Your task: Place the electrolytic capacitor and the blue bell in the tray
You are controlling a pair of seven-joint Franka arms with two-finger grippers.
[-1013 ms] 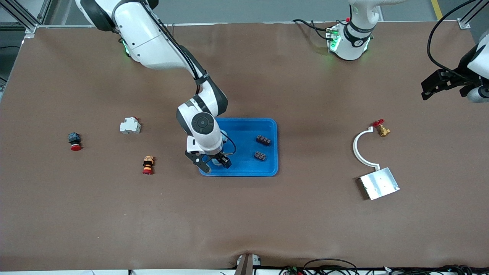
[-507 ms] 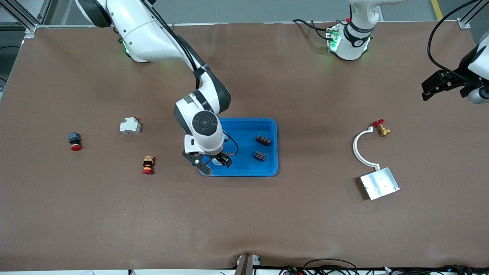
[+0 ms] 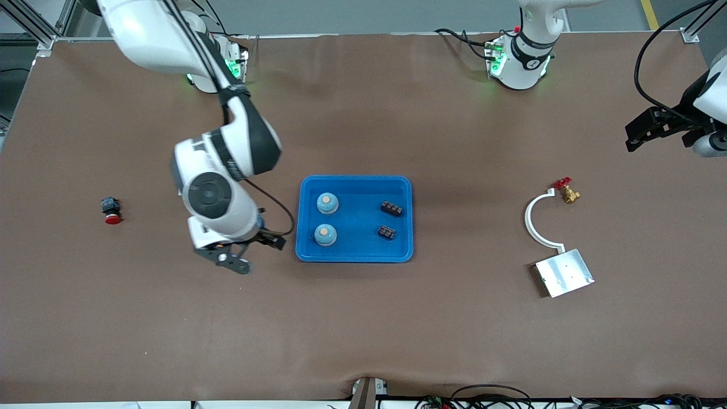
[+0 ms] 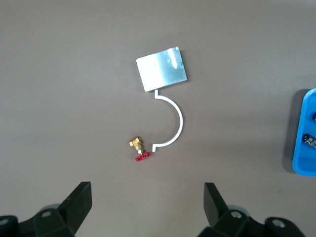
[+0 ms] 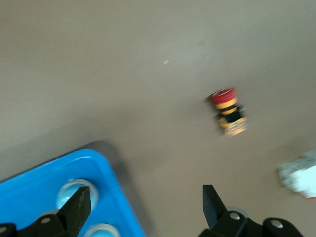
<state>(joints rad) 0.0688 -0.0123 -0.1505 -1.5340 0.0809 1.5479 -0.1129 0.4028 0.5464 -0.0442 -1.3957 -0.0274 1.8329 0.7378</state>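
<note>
The bright-blue tray [image 3: 355, 250] lies mid-table. In it stand two blue bells, one [image 3: 328, 203] farther from the front camera than the other [image 3: 325, 234], and two small dark ribbed parts [image 3: 391, 208] [image 3: 387, 232]. My right gripper [image 3: 258, 254] is open and empty over the bare table beside the tray, toward the right arm's end. The right wrist view shows the tray's corner [image 5: 106, 173] and a bell [image 5: 74, 195] by one fingertip. My left gripper [image 3: 639, 133] is open and empty, waiting high at the left arm's end; it also shows in the left wrist view [image 4: 148, 207].
A red-and-yellow push button [image 5: 228, 111] and a white block [image 5: 301, 180] lie under my right arm. A red-and-black button [image 3: 112, 211] lies toward the right arm's end. A silver plate [image 3: 565, 272], a white curved bracket [image 3: 534, 218] and a brass valve [image 3: 568, 192] lie toward the left arm's end.
My right gripper has left the tray's corner and swung toward the right arm's end. The bell it was over now stands uncovered in the tray. The left arm has barely moved.
</note>
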